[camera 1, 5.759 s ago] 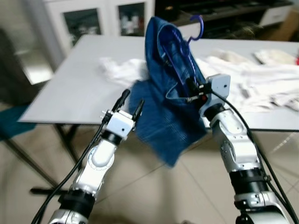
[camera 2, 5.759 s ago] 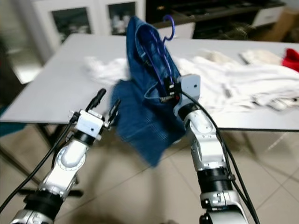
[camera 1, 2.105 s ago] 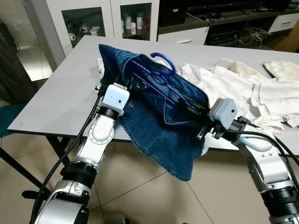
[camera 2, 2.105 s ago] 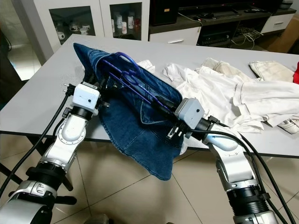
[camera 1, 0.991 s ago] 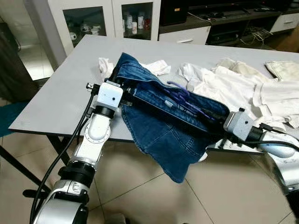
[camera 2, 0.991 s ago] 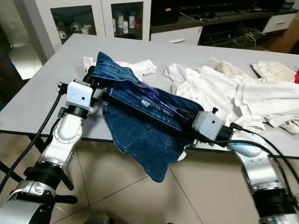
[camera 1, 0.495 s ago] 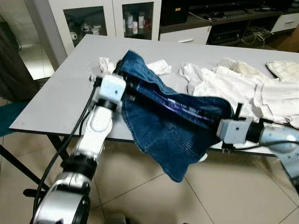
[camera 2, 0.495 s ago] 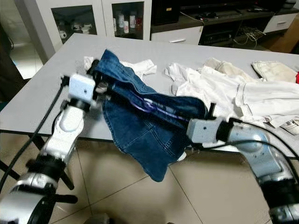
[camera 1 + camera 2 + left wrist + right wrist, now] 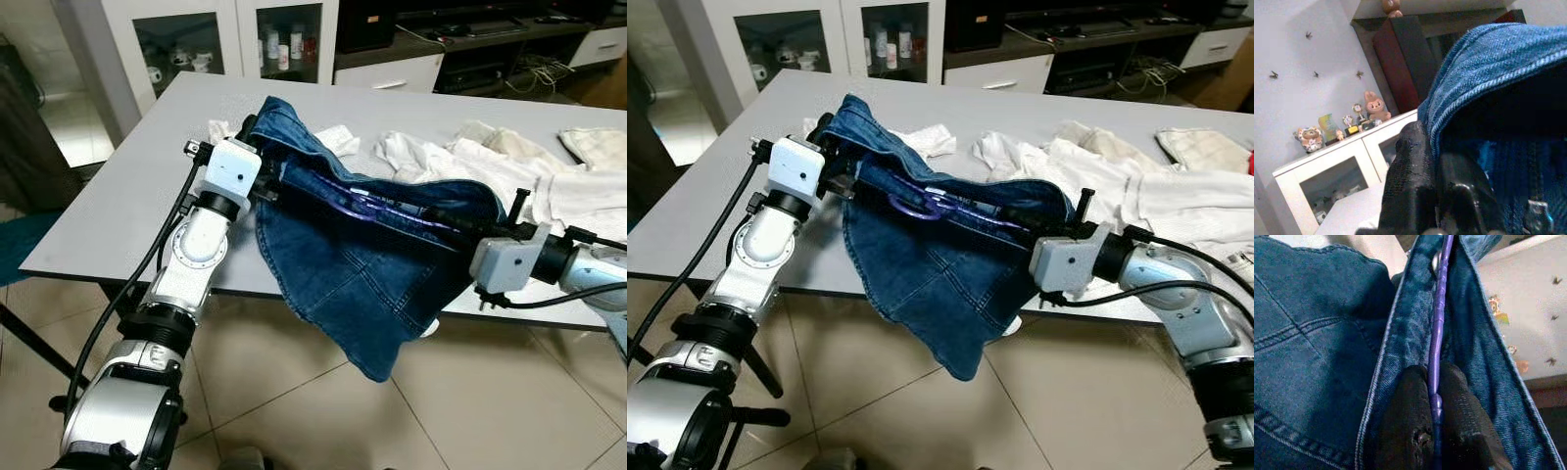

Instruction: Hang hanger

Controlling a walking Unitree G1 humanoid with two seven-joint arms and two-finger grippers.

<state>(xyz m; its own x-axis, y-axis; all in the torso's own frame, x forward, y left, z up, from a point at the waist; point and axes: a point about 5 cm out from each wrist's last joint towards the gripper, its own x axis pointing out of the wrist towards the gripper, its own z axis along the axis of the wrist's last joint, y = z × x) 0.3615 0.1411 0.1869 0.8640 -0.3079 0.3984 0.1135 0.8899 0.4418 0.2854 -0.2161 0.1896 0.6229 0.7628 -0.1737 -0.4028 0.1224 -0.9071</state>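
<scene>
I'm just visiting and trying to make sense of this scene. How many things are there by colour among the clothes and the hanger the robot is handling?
Blue: 1, the denim garment stretched between the left gripper and the right gripper.
Purple: 1, the hanger inside its waistband.
White or cream: 1 heap of clothes on the right of the table, its separate pieces cannot be counted, and 1 separate cloth behind the denim garment.
Total: at least 4.

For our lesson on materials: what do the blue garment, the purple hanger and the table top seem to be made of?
Blue garment: denim, matte, with woven twill grain and stitched seams.
Purple hanger: probably plastic, a smooth, slightly glossy thin bar, gripped in the right pincer.
Table top: smooth grey board, perhaps laminate; evenly matte, thin edge.
</scene>
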